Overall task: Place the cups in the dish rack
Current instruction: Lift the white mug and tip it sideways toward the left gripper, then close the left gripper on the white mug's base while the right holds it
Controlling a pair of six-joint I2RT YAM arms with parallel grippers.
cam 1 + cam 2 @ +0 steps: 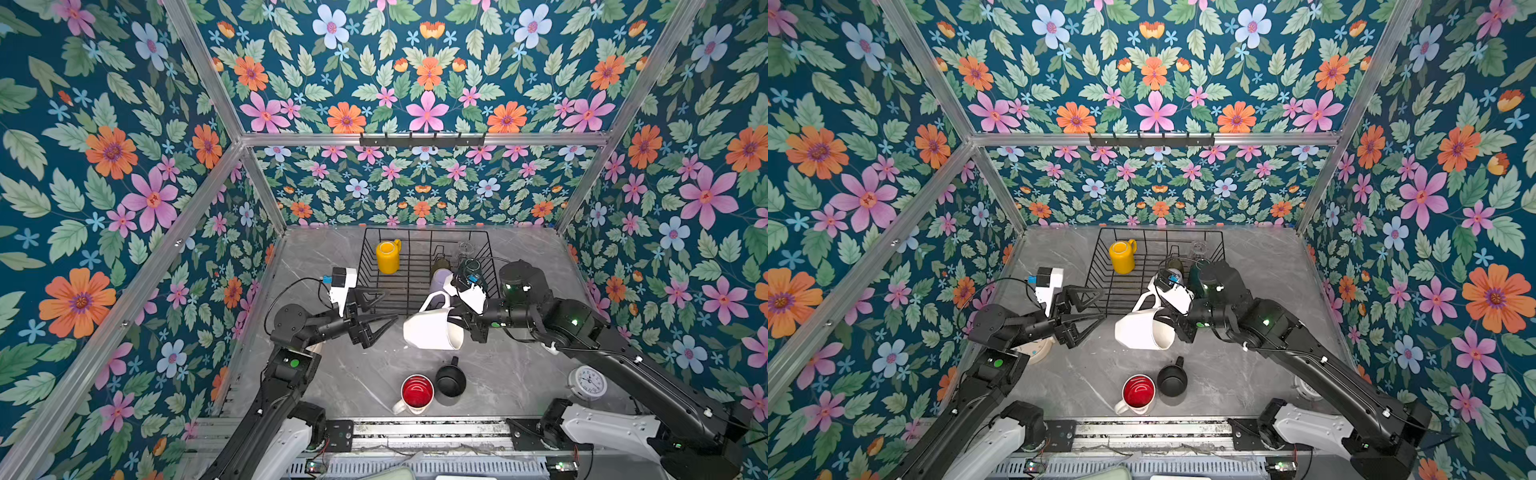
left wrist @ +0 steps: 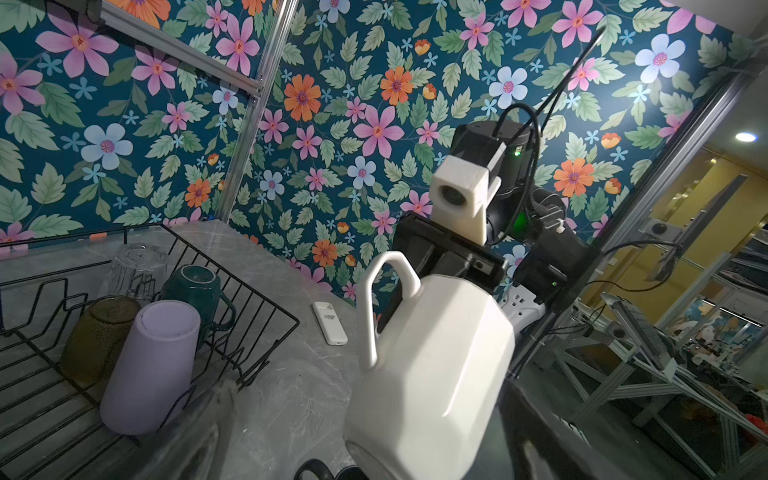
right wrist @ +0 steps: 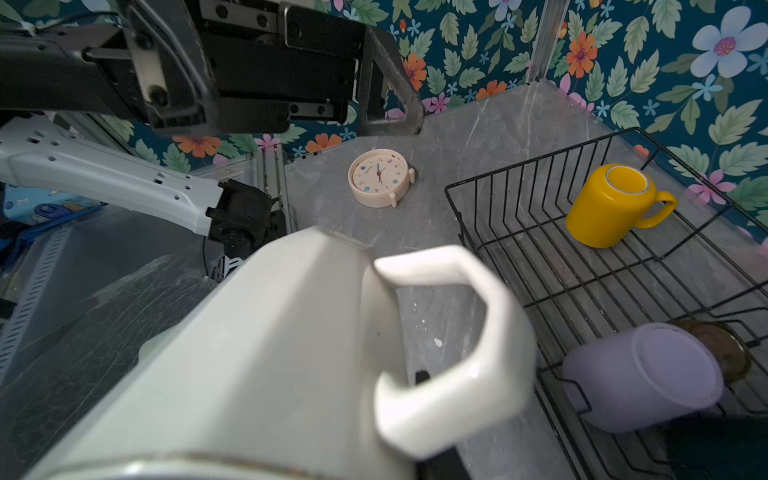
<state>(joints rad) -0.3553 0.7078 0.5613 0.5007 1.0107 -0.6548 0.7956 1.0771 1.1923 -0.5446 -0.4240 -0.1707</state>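
My right gripper (image 1: 460, 323) (image 1: 1170, 325) is shut on the rim of the cream mug (image 1: 428, 328) (image 2: 436, 374) (image 3: 249, 353), held sideways above the table in front of the dish rack (image 1: 424, 230) (image 3: 519, 208). My left gripper (image 1: 388, 307) (image 1: 1100, 305) stands open and empty just left of that mug. Inside the rack are the yellow mug (image 1: 388, 257) (image 3: 611, 208), lilac tumbler (image 2: 153, 365), olive tumbler (image 2: 99, 336), dark green mug (image 2: 191, 286) and clear glass (image 2: 137, 262). A black mug (image 1: 450, 380) and a white red-lined mug (image 1: 417, 392) stand on the table near the front edge.
A white clock (image 1: 587, 381) sits at the front right under my right arm. A cream clock (image 3: 380, 176) (image 1: 1038, 349) lies at the left beneath my left arm. A white remote (image 2: 329, 323) lies right of the rack. Flowered walls close three sides.
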